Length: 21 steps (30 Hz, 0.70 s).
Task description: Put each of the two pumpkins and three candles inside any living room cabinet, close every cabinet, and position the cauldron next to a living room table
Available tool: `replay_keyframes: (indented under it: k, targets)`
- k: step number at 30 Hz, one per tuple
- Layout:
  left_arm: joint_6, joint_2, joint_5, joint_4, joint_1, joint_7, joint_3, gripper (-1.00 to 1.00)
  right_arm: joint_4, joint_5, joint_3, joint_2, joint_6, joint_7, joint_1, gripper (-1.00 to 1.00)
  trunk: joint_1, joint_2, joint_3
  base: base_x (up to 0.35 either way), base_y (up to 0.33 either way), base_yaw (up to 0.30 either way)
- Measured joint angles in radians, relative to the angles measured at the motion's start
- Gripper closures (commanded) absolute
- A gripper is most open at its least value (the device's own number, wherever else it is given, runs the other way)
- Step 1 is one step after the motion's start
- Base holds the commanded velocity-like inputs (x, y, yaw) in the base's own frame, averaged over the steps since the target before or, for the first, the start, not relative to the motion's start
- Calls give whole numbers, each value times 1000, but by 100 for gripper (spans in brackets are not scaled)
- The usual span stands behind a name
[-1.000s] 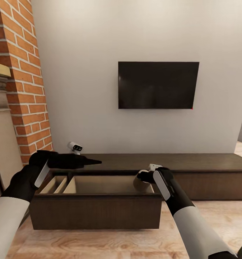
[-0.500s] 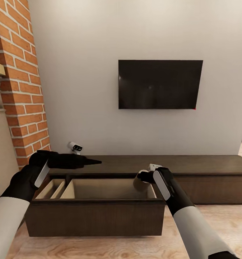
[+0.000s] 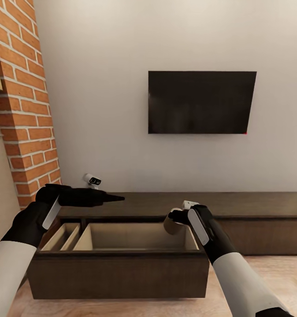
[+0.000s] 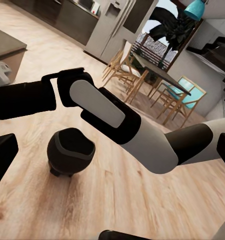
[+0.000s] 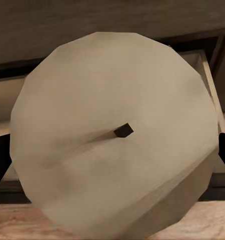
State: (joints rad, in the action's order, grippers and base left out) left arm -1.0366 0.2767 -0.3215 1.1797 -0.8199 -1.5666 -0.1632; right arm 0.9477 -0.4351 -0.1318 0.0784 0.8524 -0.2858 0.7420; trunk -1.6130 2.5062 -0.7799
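The long dark brown cabinet point(image 3: 254, 202) runs along the wall, and its left drawer point(image 3: 135, 237) is pulled out, showing a bare beige interior. My right gripper point(image 3: 174, 219) is shut on a stubby beige candle point(image 3: 170, 225) and hangs over the drawer's right end. The right wrist view looks straight down on the candle point(image 5: 112, 135) and its dark wick. My left gripper point(image 3: 117, 198) hovers open above the drawer's left part, holding nothing. The black cauldron point(image 4: 70, 150) stands on the wood floor behind my right arm. The pumpkins and the table are out of view.
A brick column point(image 3: 25, 110) rises at the left, close to the cabinet's end. A black TV point(image 3: 201, 102) hangs on the wall above. A small white camera device point(image 3: 92, 179) sits on my left gripper. Dining chairs point(image 4: 142, 70) stand far off.
The whole view has shifted: cabinet and drawer now look larger and lower, as the camera came closer. Both grippers keep their pose and the candle stays held.
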Motion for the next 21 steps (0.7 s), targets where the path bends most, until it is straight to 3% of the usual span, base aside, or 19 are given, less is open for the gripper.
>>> replay_keyframes:
  k: [21]
  targets:
    - [0,0,0,3,0,0,0,-100,-2,2,0,-1,0,0,0,100,0,0,0,100,-25,0]
